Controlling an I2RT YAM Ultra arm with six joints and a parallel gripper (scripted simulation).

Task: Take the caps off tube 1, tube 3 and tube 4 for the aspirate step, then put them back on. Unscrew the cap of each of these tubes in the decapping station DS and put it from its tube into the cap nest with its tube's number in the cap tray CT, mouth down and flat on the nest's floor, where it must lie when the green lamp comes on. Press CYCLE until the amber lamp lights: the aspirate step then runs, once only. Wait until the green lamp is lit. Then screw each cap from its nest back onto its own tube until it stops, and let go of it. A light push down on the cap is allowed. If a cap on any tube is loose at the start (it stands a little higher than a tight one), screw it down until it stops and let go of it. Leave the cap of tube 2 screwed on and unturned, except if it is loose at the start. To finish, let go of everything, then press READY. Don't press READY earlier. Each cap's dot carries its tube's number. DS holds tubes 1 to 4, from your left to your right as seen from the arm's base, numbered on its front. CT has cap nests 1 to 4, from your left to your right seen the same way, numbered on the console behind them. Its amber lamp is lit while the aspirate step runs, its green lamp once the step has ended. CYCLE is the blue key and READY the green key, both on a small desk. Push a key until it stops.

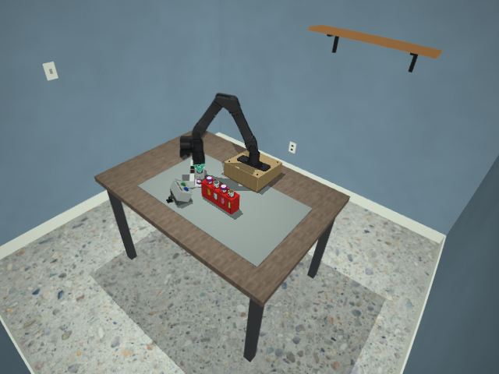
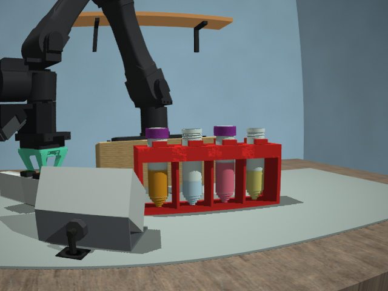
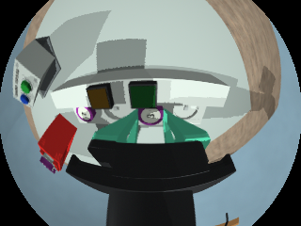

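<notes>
Fingers of your gripper (image 3: pixel 150 127) are open around a purple cap (image 3: pixel 150 116), which sits in the cap tray CT (image 3: pixel 188 97), in the nest just right of the 1 where another purple cap (image 3: pixel 85 113) already lies. In the exterior view you see the red decapping station DS (image 2: pixel 207 151) with 4 tubes: 2 carry purple caps, 2 show bare threads. Your grey key desk (image 2: pixel 84 200) stands in front of the tray.
</notes>
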